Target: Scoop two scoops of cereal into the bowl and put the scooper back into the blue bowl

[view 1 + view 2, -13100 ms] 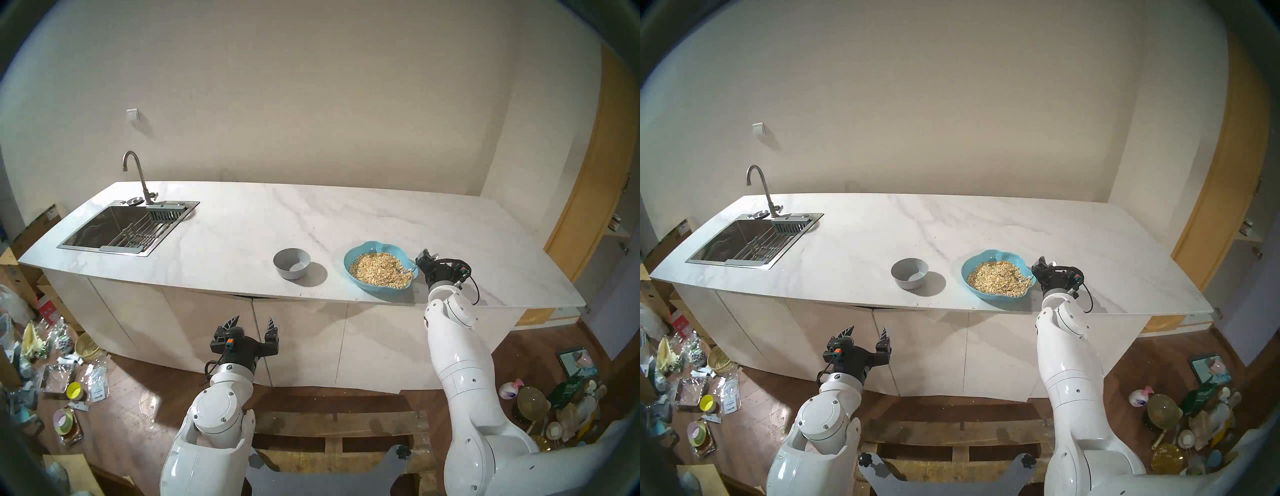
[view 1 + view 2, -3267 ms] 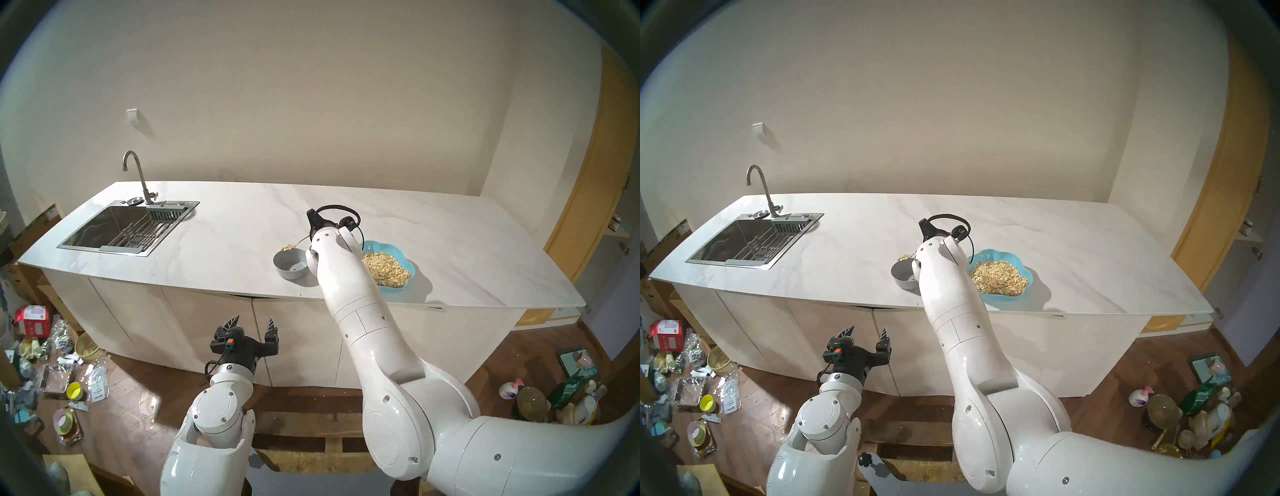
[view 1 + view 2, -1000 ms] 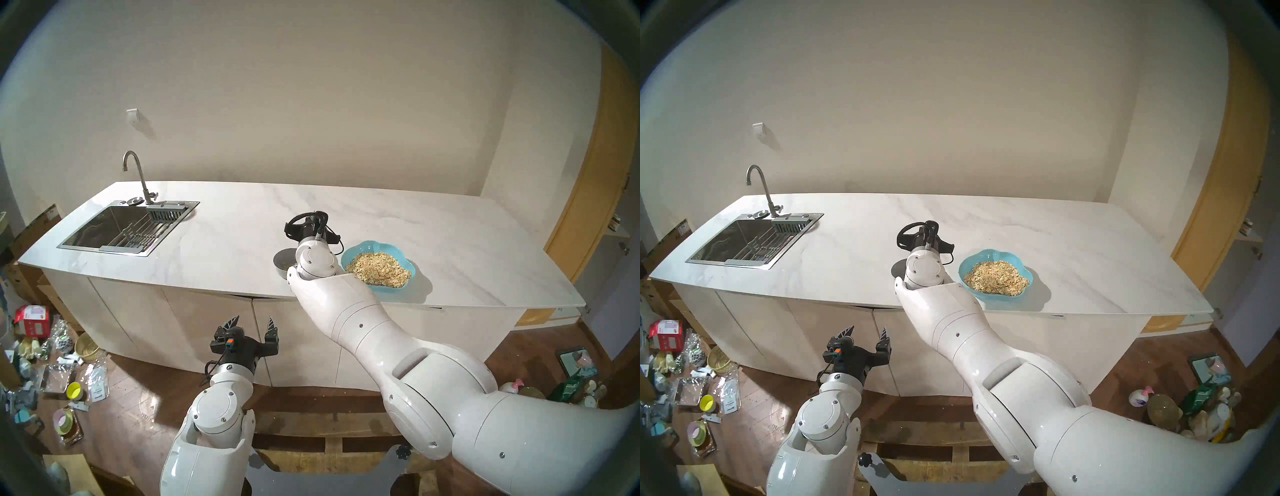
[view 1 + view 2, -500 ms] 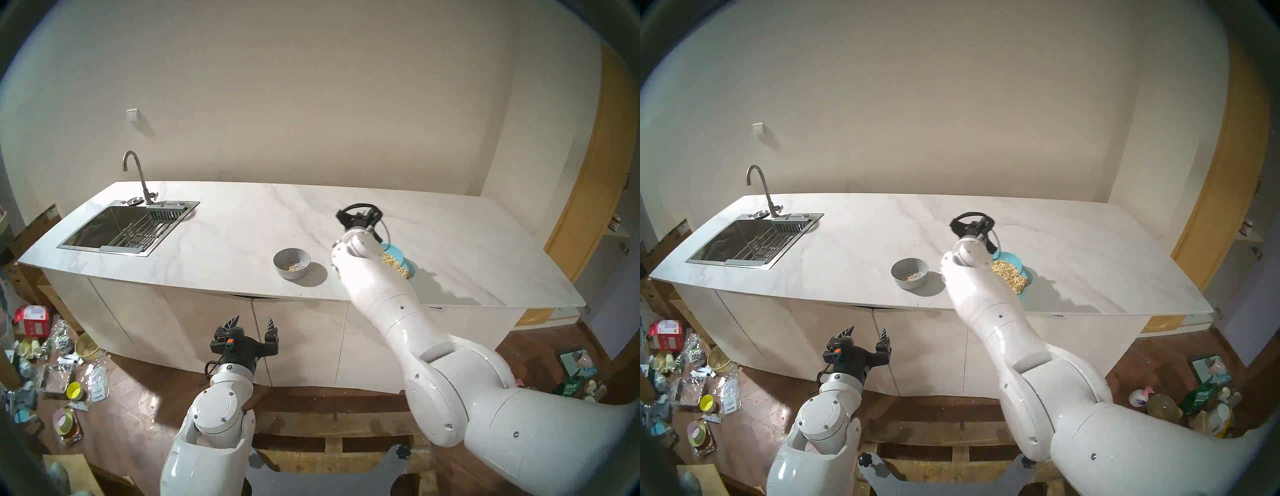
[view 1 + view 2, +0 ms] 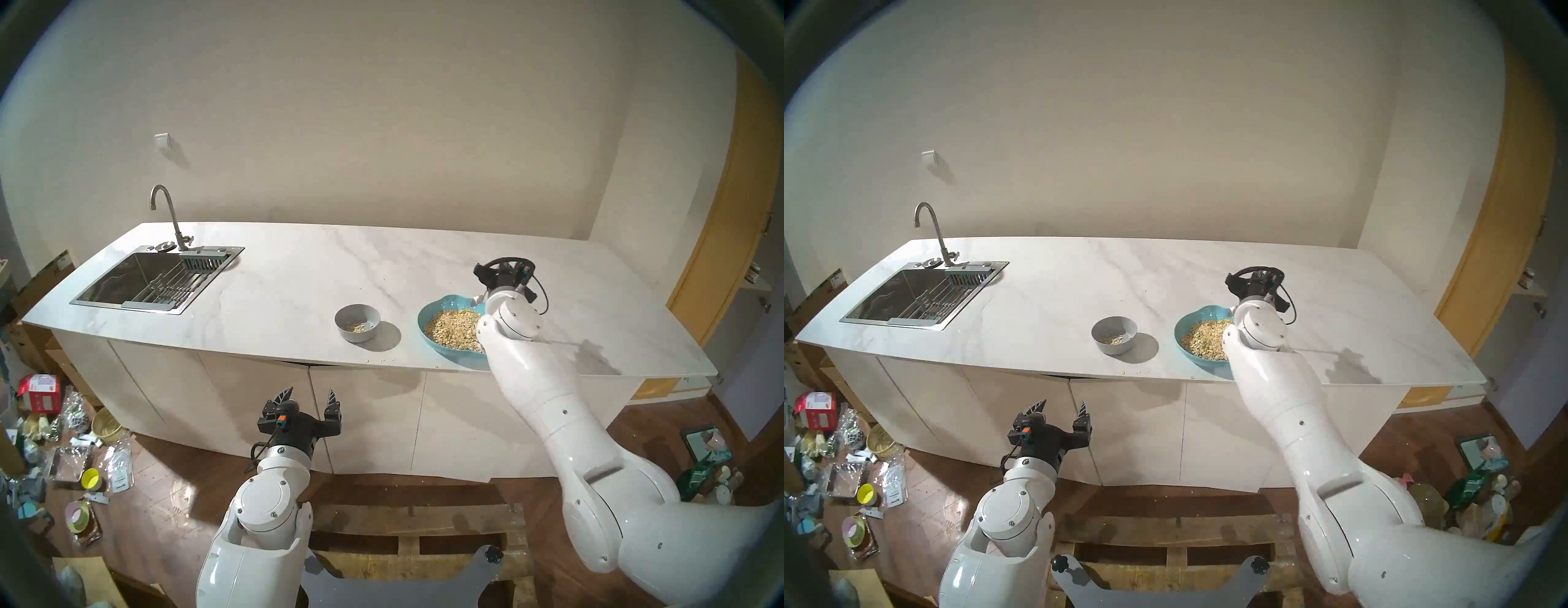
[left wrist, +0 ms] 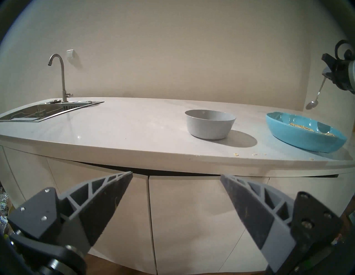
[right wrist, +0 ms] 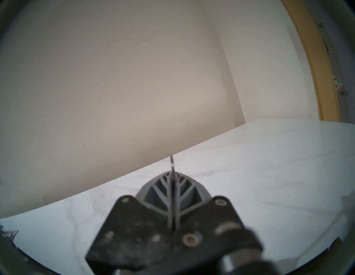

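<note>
Clamping the scooper, right fingers hover above the blue bowl; left fingers apart.

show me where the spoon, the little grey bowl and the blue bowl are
spoon (image 6: 312, 105): left wrist view, on its oval head, hanging from the right gripper.
grey bowl (image 5: 357, 336): head left view, on its near outer wall.
blue bowl (image 5: 449, 302): head left view, on its far inner wall.
</note>
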